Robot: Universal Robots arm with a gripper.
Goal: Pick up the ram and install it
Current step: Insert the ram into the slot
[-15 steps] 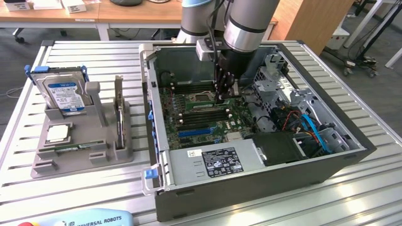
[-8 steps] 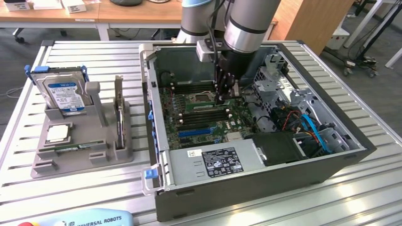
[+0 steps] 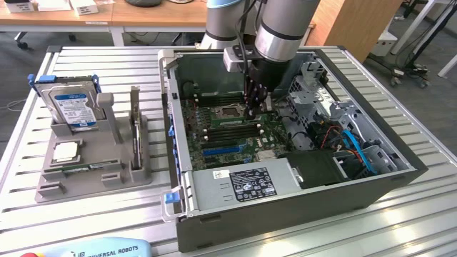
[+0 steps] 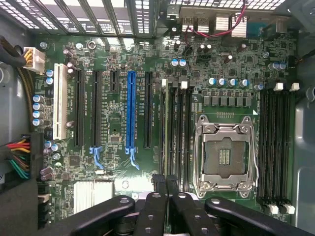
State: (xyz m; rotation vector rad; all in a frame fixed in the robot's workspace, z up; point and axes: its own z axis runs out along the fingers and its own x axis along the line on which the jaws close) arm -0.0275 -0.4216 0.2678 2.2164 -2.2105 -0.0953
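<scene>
One silver-grey arm point(image 3: 286, 27), exterior view: upright inside open dark computer case point(image 3: 286, 209), walls close around, black gripper point(image 3: 254, 107) low beside square metal processor socket point(image 3: 230, 112). Wrist view: fingers point(image 4: 157, 184) pinched on long thin green ram stick point(image 4: 167, 132), edge-on along black memory slots point(image 4: 184, 132) beside socket

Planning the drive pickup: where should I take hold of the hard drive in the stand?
Probably its top edge, pinched across front and back faces, coming from above: the hard drive stands on edge, and the gray stand wraps its lower part.
</scene>
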